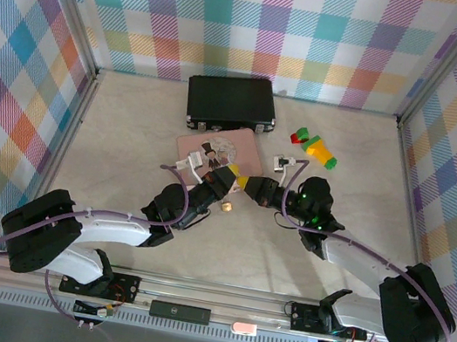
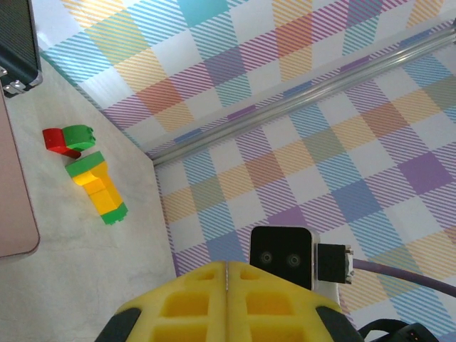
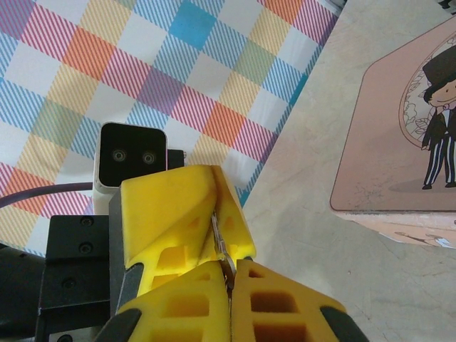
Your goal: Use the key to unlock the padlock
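**Top external view.** The left tool (image 1: 234, 181) and the right tool (image 1: 248, 183) meet tip to tip above the middle of the bench (image 1: 127, 144), their yellow fingertips touching. The padlock (image 1: 226, 208) lies on the bench just on the near side of the left tool, and neither tool touches it. The pink tin (image 1: 219, 147) lies directly beyond the tools. The black case (image 1: 230, 100) stands behind the tin, at the back wall. The toy blocks (image 1: 314, 146) lie to the right of the tin.

**Left wrist view.** The left tool (image 2: 226, 269) has its yellow fingers pressed together along one seam. The right arm's camera housing (image 2: 281, 258) sits just beyond the fingertips. The toy blocks (image 2: 92, 178) lie on the bench at left, near the edge of the pink tin (image 2: 14, 206).

**Right wrist view.** The right tool (image 3: 230, 274) has its fingers pressed together. The left tool (image 3: 214, 214) faces it, tips against tips, also closed. The key (image 3: 221, 246), a thin grey sliver, runs along the left tool's seam, and its lower end enters the right tool's seam. It is pinched between both pairs of fingers. The pink tin (image 3: 406, 128) lies to the right on the bench.
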You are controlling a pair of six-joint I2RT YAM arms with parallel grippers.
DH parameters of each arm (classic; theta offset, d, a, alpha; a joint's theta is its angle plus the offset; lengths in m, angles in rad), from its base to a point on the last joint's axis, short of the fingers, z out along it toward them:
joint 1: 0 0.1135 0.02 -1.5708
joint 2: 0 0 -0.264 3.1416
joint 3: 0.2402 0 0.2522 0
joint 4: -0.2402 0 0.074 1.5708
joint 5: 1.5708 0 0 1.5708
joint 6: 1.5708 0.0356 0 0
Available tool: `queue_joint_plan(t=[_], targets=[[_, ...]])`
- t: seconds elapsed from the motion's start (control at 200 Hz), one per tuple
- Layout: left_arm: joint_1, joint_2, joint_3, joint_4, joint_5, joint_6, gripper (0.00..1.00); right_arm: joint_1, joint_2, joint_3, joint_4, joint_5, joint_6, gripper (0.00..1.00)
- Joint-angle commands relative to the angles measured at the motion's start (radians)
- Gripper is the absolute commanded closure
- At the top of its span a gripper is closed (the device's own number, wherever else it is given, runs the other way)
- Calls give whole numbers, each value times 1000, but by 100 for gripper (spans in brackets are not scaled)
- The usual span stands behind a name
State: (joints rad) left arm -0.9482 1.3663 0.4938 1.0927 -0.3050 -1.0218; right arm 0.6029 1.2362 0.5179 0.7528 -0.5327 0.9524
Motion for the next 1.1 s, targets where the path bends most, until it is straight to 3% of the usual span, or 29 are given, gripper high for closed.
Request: queue_joint_plan(t=[0.0, 0.045, 0.135, 0.21, 0.435, 0.555, 0.71, 0.92, 1.095], targets=[[-11, 5, -20, 49, -6, -6, 99, 6, -46, 16, -42, 10, -73, 100], [-11, -1, -30, 51, -7, -7, 86, 5, -54, 27, -85, 9, -105, 100], [-11, -52, -65, 6, -28, -1, 51, -5, -76, 53, -210, 4, -170, 100], [-8, -137, -87, -137, -52, 8, 39, -16, -95, 76, -328, 3, -235, 100], [-6, -418, -90, -733, -92, 80, 34, -61, -110, 133, -649, -10, -431, 100], [-6, -446, -90, -888, -50, 93, 34, -88, -92, 156, -774, 5, -508, 100], [-26, -318, -55, -934, -3, 107, 36, -110, -85, 166, -866, 49, -544, 100], [-60, -36, 112, -994, -88, 148, 36, -118, -99, 139, -904, 97, -532, 100], [-60, 149, 189, -929, -140, 166, 36, -129, -149, 112, -915, 134, -522, 100]])
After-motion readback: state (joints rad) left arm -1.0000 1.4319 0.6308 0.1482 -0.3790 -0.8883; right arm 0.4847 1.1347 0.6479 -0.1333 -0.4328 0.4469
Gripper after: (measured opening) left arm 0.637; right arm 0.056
